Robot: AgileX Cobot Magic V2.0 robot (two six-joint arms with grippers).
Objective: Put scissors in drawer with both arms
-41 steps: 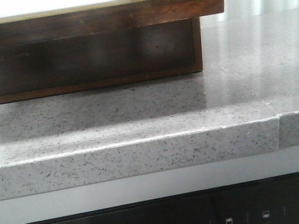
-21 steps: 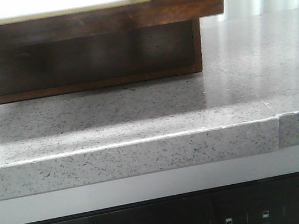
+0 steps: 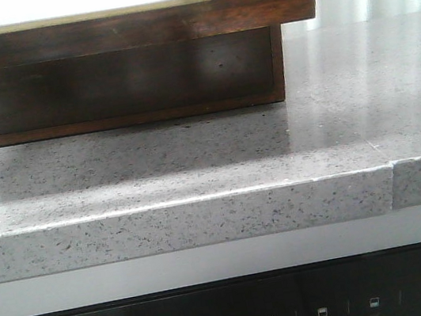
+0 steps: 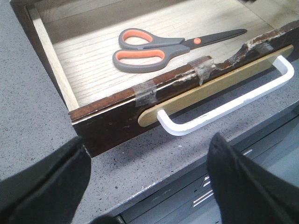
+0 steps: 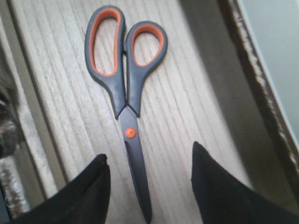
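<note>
While the scissors [image 4: 175, 45] lie flat on the pale wood floor of the drawer [image 4: 112, 116], closed, with their orange-and-grey loops toward the 9 o'clock side of the left wrist view and the blade tip toward 3 o'clock, the placing part of the task looks done. Nothing grips them: in the right wrist view the right gripper [image 5: 149, 186] hangs over the blades with its two black fingers spread wide on either side, apart from the scissors [image 5: 125, 88] and holding nothing. The left gripper [image 4: 149, 177] is likewise spread wide and empty, sitting out over the grey speckled counter [image 4: 32, 116] in front of the drawer, with the white handle [image 4: 224, 105] at about 12 o'clock from it and not touched. That handle is mounted on a beige panel, and the chipped top edge of the drawer front carries strips of clear tape [image 4: 145, 92]. The drawer stands pulled out. In the front view its brown front and white handle show above the counter, and neither arm appears. What is left, by judgement, is at most pushing the drawer shut and withdrawing
</note>
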